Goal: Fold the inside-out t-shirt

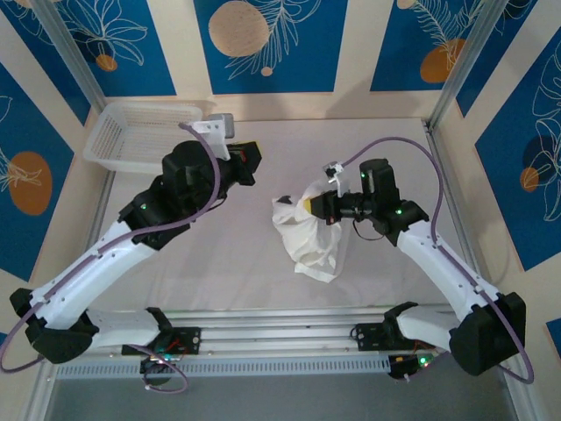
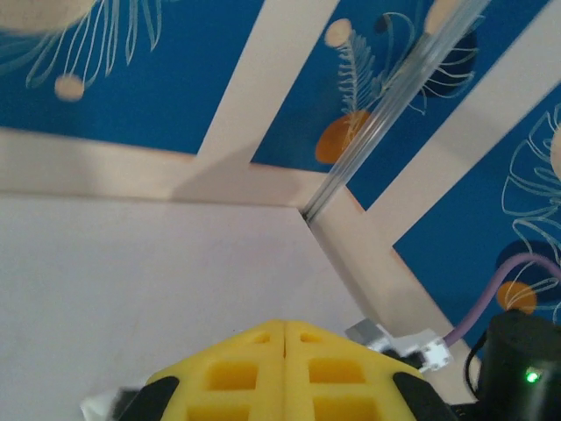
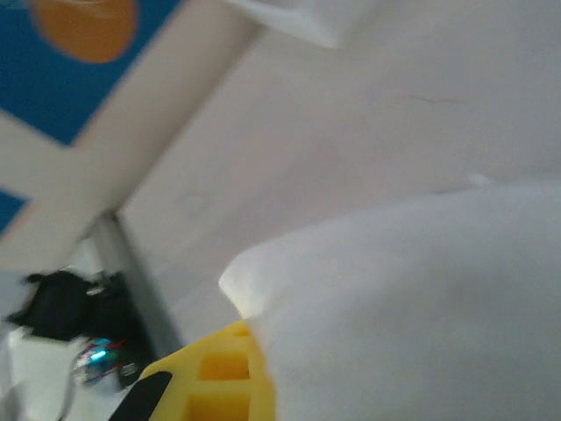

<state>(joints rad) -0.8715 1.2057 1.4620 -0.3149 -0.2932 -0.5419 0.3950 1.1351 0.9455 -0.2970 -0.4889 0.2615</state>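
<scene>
At far left, a mesh basket [image 1: 131,140] sits apart from the t-shirt [image 1: 308,237].

text: we could read none anywhere.
wall panels [image 1: 289,53]: we saw only drawn leaves and circles, no words.
inside-out t-shirt [image 1: 307,232]: we made out no print or label.
</scene>
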